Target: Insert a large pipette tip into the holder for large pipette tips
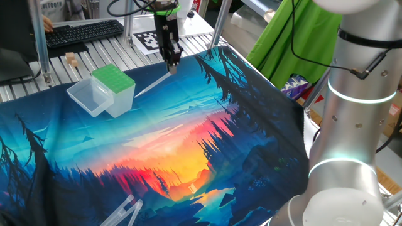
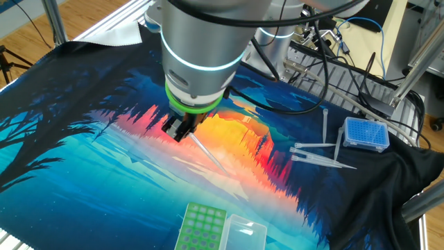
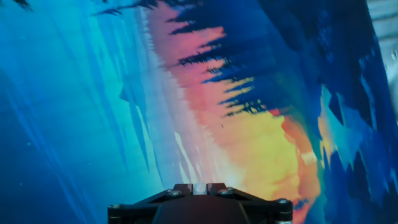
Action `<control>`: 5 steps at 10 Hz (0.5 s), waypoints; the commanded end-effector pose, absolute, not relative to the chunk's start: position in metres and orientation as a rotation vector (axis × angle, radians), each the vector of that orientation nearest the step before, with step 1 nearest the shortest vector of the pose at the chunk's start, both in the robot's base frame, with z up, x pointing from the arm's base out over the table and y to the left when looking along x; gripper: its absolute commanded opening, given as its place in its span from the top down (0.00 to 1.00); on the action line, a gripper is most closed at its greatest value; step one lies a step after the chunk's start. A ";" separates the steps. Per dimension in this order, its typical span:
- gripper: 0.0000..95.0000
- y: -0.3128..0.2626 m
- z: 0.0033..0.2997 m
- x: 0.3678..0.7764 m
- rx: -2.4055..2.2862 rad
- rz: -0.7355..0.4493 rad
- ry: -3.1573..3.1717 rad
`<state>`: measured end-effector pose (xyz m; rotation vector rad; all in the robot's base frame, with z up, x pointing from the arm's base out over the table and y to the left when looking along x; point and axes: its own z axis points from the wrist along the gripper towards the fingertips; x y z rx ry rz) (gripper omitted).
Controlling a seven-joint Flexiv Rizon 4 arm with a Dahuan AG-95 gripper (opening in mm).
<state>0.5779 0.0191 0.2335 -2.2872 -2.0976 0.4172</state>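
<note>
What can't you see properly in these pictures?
- Fingertips of the gripper: in the other fixed view they show below the green ring; in the hand view only the black base shows.
- Holes in the green holder: too small to tell if any is filled.
- The holder is cut off by the bottom edge there.
- The held tip: thin and faint; its end is hard to place.

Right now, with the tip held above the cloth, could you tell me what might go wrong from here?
1. The hand pinches only one end of the large pipette tip, which slants sideways; it may meet the green holder at an angle.
2. The open clear lid lies beside the holder; a low approach could snag it.
</note>
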 end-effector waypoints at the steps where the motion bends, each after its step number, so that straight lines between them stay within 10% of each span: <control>1: 1.00 0.019 0.233 0.578 -2.294 0.406 -2.082; 5: 1.00 0.019 0.233 0.578 -2.233 0.329 -2.133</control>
